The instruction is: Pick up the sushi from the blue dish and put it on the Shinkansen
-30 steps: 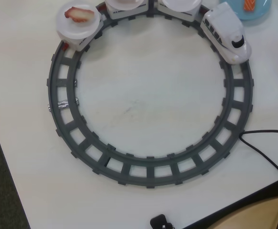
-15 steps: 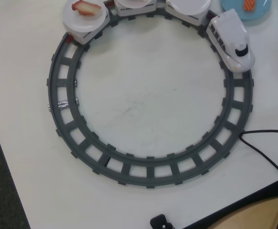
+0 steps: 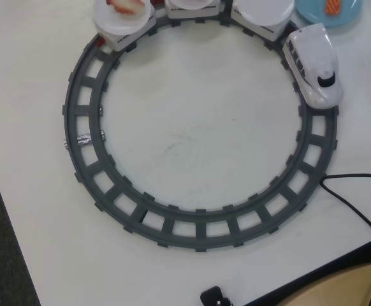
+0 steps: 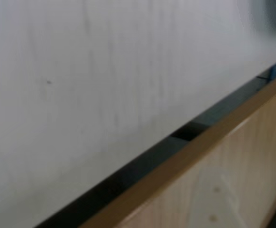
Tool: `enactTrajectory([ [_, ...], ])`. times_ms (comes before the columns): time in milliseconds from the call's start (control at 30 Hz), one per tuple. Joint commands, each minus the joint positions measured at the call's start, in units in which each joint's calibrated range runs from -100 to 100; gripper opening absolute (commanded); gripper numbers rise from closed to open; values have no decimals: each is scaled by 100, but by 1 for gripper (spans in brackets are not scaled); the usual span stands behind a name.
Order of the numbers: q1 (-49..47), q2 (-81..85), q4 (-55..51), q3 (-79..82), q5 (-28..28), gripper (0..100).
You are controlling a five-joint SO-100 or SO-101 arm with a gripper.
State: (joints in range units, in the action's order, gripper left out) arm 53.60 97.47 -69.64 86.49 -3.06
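The orange striped sushi [image 3: 333,6] lies on the light-blue dish [image 3: 308,10] at the top right edge of the overhead view. The white Shinkansen [image 3: 314,64] stands on the grey ring track [image 3: 83,159] just below the dish, nose pointing down. Its cars carry white plates [image 3: 262,11]; the far-left plate [image 3: 122,22] holds a pinkish red-and-white piece [image 3: 125,5]. No gripper shows in either view. The wrist view is blurred and shows only the white tabletop [image 4: 105,71] and a wooden panel [image 4: 233,180].
A black cable [image 3: 357,210] runs across the table's lower right. A small black part [image 3: 214,296] sits at the bottom edge. The table's edge runs diagonally at lower right beside a wooden surface [image 3: 345,287]. Dark floor lies at the left.
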Motion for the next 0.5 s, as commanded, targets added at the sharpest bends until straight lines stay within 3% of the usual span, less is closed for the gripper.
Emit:
enactTrajectory([
  [0,-246,36,79,-373,12,51],
  [267,-404,-457,88,-983,12,51],
  [467,106,-3146,139,-2868,-35,51],
])
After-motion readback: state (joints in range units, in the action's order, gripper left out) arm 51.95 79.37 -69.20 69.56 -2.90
